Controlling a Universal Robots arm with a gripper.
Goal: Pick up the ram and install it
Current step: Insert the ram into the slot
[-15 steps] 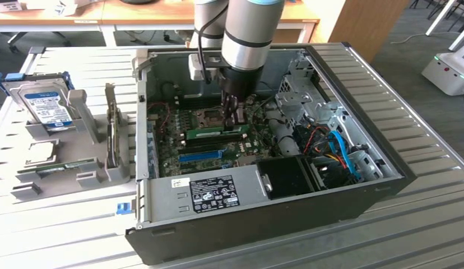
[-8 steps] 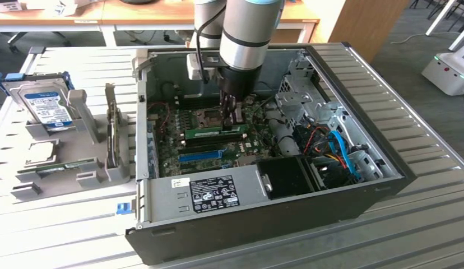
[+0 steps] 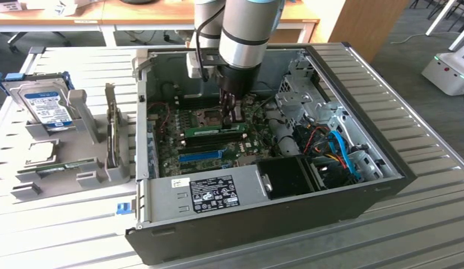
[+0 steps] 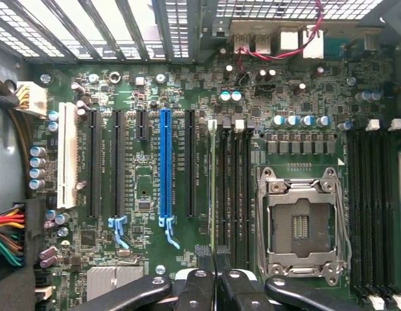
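The ram (image 4: 212,188) is a thin green stick seen edge-on, standing in a black memory slot beside the CPU socket (image 4: 302,220). My gripper (image 4: 213,251) is shut on one end of its top edge, with a black fingertip on each side. In the exterior view the ram (image 3: 214,130) runs as a green strip across the motherboard inside the open computer case. The gripper (image 3: 233,120) reaches straight down onto the end of it towards the exterior view's right. I cannot tell how deep the stick sits in the slot.
A long blue slot (image 4: 165,162) and several black slots lie beside the ram. The case walls (image 3: 149,112), the drive cage (image 3: 307,89) and cables (image 3: 329,145) ring the board. At the exterior view's left, a grey holder (image 3: 90,168) carries a hard drive (image 3: 45,106) and another green stick (image 3: 56,167).
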